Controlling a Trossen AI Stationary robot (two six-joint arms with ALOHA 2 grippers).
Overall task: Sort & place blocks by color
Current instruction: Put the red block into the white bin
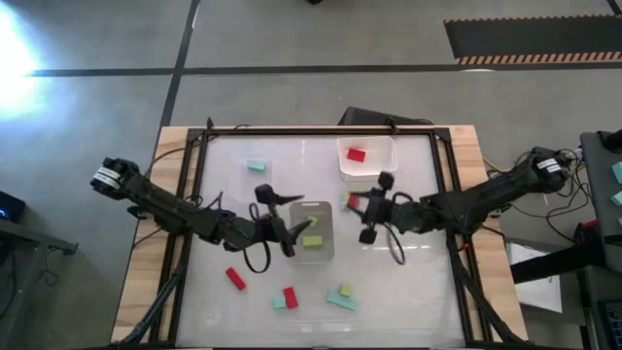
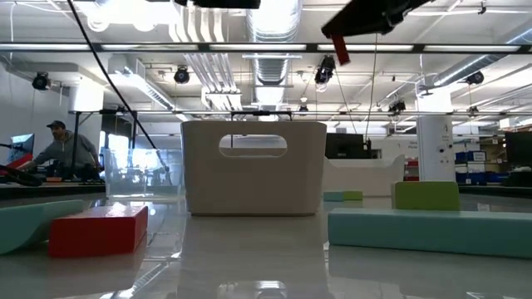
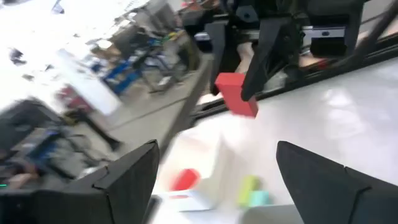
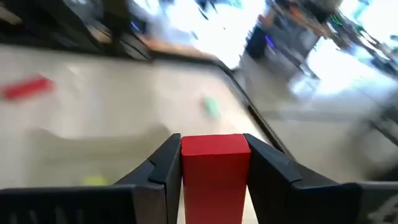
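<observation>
Overhead, two dark arms meet near the centre of a white table. Starting at nine o'clock, the left gripper [image 1: 285, 236] hangs with its jaws released and empty beside a grey tray [image 1: 315, 231] at table centre holding two yellow-green blocks [image 1: 313, 240]. Toward three o'clock, the right gripper [image 1: 362, 216] has its jaws clenched on a red block [image 4: 215, 168], carried above the tabletop. A white tray [image 1: 366, 157] at twelve o'clock already holds one red block [image 1: 356, 154].

To do this step well, the right gripper would likely carry its block fully over that twelve o'clock tray, clear of the rim, before letting go.

Loose blocks remain: a red one [image 1: 235, 278] at seven, and a red-and-teal pair [image 1: 285, 298] and teal blocks [image 1: 341, 296] near six. The two grippers are close together, so the left arm may crowd the right's path.
</observation>
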